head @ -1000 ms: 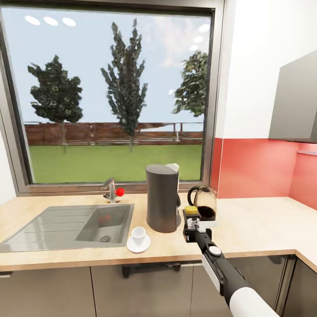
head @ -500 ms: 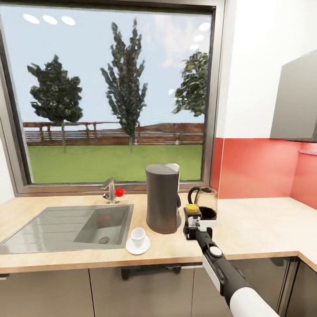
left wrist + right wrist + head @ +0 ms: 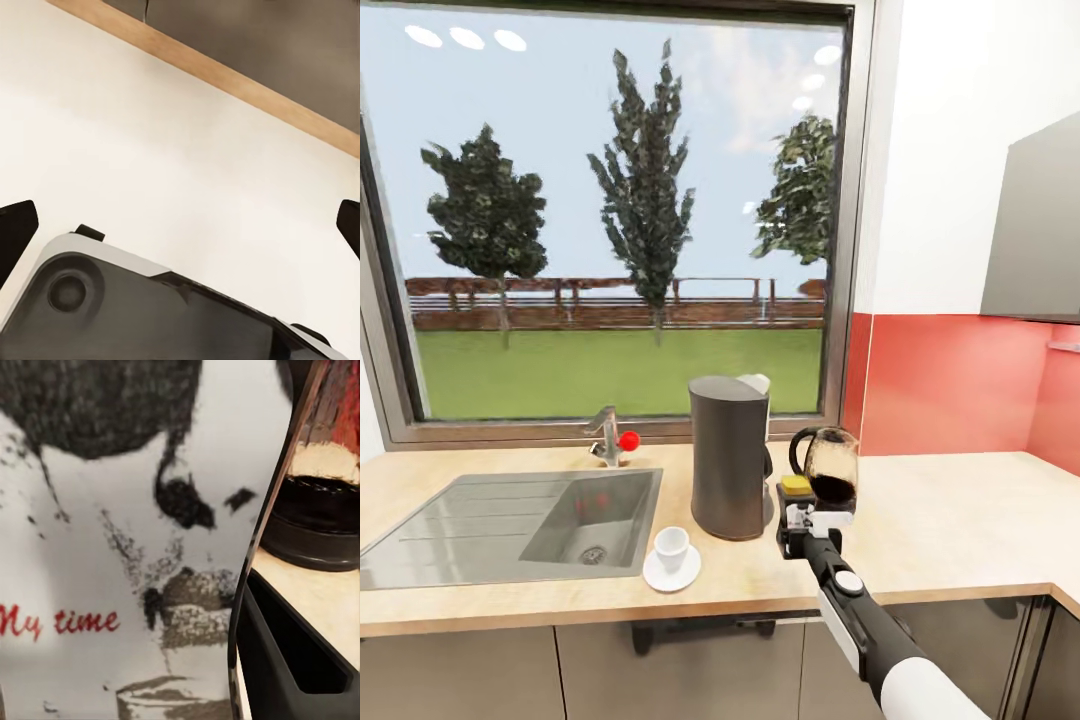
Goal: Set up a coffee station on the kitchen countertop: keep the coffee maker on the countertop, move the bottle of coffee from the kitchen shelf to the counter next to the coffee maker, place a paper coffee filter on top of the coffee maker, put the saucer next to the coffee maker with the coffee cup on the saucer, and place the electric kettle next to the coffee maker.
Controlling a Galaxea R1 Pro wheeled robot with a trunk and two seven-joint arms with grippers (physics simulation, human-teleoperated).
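The right gripper (image 3: pixel 797 520) has its fingers closed on the coffee jar (image 3: pixel 795 489), its label (image 3: pixel 112 585) close against the wrist camera. The jar sits low over the counter (image 3: pixel 940 520), just right of the coffee maker (image 3: pixel 729 458) and in front of the kettle (image 3: pixel 830 465). The cup (image 3: pixel 673 545) stands on the saucer (image 3: pixel 672 570) by the sink (image 3: pixel 510 515). The left gripper (image 3: pixel 180 225) has its fingers spread wide, holding nothing.

The head view now sits slightly higher and further forward than a second ago, so the kitchen countertop (image 3: pixel 950 520) appears lower in the frame. Against the coffee maker (image 3: pixel 730 458), the right gripper (image 3: pixel 800 520) and the bottle of coffee (image 3: pixel 796 487) show no clear shift.
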